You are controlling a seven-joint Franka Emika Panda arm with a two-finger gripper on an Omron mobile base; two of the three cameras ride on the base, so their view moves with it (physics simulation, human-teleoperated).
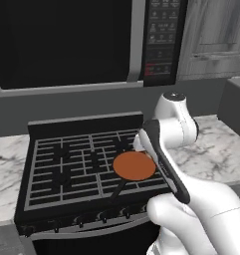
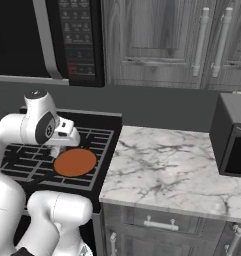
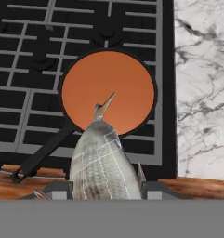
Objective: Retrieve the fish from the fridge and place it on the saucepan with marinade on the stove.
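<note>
While the arm reached over the stove (image 1: 66, 169), the gripper (image 3: 106, 191) hung above the front right burner with the fish (image 3: 104, 162) clamped between its jaws. In the hand view, taken left to right: the thin dark pan handle (image 3: 41, 155) ran off to the lower left of the fingers, ending near the stove's front edge. Beyond the fingertips lay the saucepan with marinade (image 3: 108, 74), round, its flat orange-brown inside bare. The fish stood straight out from the fingers, grey-white and scaled, its pointed tail overlapping the near part of the pan's inside; whether the tail touched the marinade I could not tell. The fingers were partly open, closed only as far as the fish's body allowed, one dark finger (image 3: 153, 189) showing at each flank. To the right of the fingers lay the marble counter (image 3: 201, 83), just beside the stove.

From the left base view, the saucepan (image 1: 135, 165) sat on the grates, with the arm's forearm and wrist crossing just to its right. From the right base view, the hand (image 2: 62, 132) hovered at the pan's near rim. A microwave (image 1: 66, 40) hung above the stove, and grey cabinets (image 2: 157, 40) stood to its right.
</note>
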